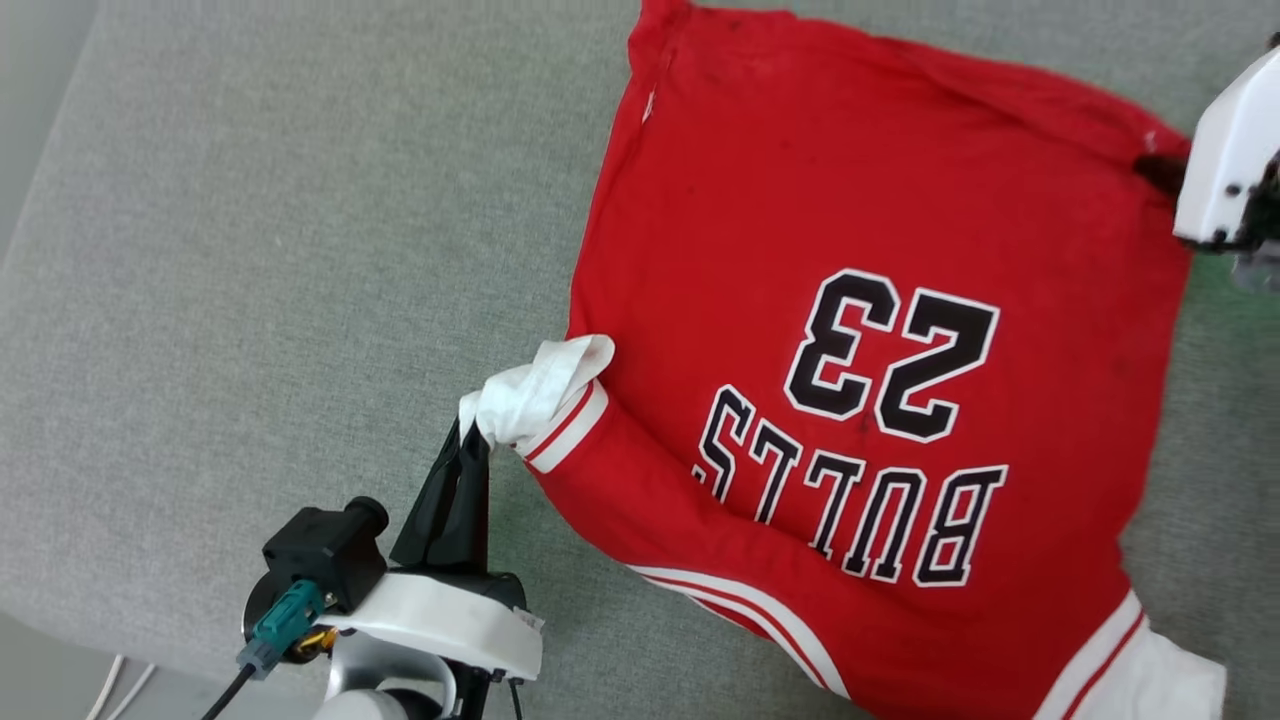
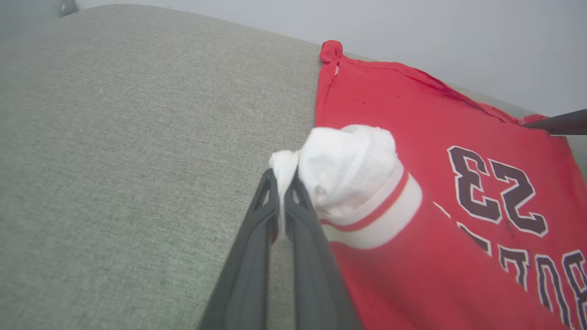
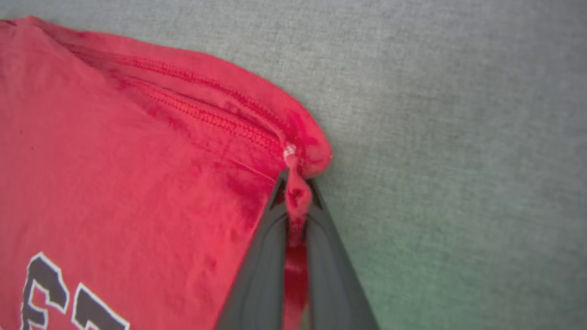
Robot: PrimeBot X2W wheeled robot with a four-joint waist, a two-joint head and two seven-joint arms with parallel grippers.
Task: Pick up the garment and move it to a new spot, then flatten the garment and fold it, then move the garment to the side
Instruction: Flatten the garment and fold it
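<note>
Left pincer point(image 2: 284, 176) grips the white sleeve point(image 1: 540, 390) of the garment point(image 1: 850, 200), right pincer point(image 3: 296, 183) its hem corner point(image 3: 305, 151); draw apart evenly, fabric taut.

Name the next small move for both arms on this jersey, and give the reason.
Probably raise both arms together. The left end effector is shut on the white sleeve end, the right end effector is shut on a red hem corner, and the jersey lies on the grey cushion.

Soft matt cloth garment point(image 1: 850, 200) on rough woven upholstery point(image 1: 300, 250).
</note>
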